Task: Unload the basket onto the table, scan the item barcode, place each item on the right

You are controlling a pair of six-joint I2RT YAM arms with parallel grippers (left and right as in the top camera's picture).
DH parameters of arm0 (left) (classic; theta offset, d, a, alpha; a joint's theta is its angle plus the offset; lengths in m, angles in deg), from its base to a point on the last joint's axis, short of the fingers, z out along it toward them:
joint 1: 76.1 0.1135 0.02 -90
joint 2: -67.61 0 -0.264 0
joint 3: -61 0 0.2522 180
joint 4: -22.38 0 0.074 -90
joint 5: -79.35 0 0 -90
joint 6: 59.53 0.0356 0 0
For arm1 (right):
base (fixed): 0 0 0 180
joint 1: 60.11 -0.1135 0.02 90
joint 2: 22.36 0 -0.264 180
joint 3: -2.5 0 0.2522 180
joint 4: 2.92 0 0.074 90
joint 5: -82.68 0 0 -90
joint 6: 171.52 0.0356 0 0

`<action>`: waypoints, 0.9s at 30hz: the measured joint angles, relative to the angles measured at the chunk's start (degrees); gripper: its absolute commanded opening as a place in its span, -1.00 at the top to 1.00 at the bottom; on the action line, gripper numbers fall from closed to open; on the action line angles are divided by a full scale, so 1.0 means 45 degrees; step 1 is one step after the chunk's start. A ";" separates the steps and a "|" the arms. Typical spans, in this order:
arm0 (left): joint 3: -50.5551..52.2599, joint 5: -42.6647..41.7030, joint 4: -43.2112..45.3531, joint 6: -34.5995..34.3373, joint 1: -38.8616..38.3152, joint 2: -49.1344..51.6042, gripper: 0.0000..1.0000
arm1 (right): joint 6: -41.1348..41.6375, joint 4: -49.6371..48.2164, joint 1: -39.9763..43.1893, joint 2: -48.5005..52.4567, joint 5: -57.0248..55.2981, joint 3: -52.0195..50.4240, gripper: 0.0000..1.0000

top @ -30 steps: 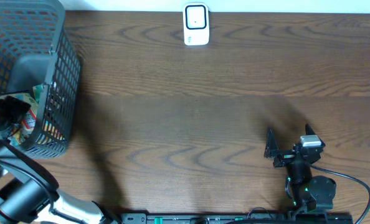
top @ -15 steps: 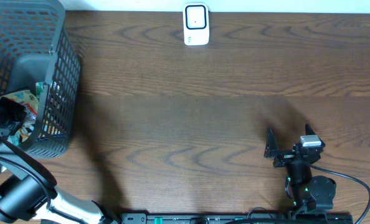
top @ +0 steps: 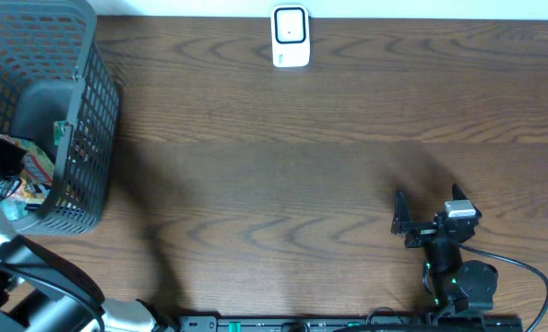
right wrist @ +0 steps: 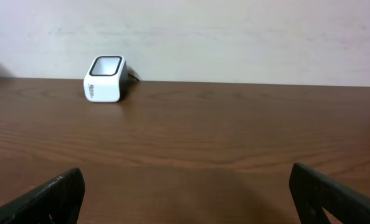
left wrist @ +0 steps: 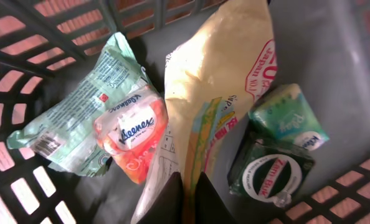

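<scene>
Left wrist view: left hand [left wrist: 190,198] clamped on bottom edge of yellow snack bag [left wrist: 217,81], bag lying in basket [left wrist: 23,37] beside Kleenex pack [left wrist: 134,127]. Bag looks light, soft, crinkly, slick film, so thin pinch could slip; sealed seam probably best hold, lift gently. Right hand [right wrist: 185,186] spread wide, well above tabletop [right wrist: 235,143], holding nothing. Scanner [right wrist: 105,79] at far edge, well apart from basket

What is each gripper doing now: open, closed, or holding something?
Left gripper: closed on the yellow bag.
Right gripper: open, holding nothing.
</scene>
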 measured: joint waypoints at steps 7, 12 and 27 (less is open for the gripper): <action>0.0000 -0.0869 -0.0107 0.0000 0.0000 -0.0287 0.85 | 0.0000 0.0000 0.0000 0.0000 0.0000 0.0000 -0.99; 0.0000 -0.1438 -0.0126 0.0000 0.0000 -0.0957 0.35 | 0.0000 0.0000 0.0000 0.0000 -0.0005 0.0000 -0.99; 0.0267 -0.0185 -0.0792 0.0000 0.0000 0.0151 -0.85 | 0.0000 0.0000 0.0000 0.0000 -0.0005 0.0000 -0.98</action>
